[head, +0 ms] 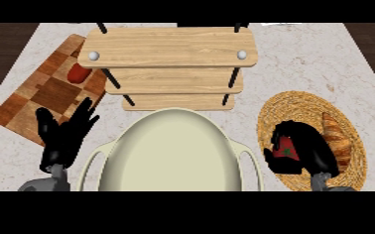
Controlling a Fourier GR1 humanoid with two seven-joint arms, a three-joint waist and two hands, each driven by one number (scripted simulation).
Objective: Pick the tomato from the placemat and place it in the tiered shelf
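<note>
now right hand (pixel 307 151), fingers round tomato (pixel 286 149)

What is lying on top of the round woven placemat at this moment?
A croissant lies on the placemat. The right hand curls round the tomato above it. The mat under the hand is hidden.

Views: one only, the head view, so nothing is shared with another.
Position: above the cream pot (pixel 174 151), at the counter's near edge.
Direction: steeply down and forward, past the pot to the tiered shelf (pixel 168 47).
Nearness: close; the pot fills the lower centre.
</note>
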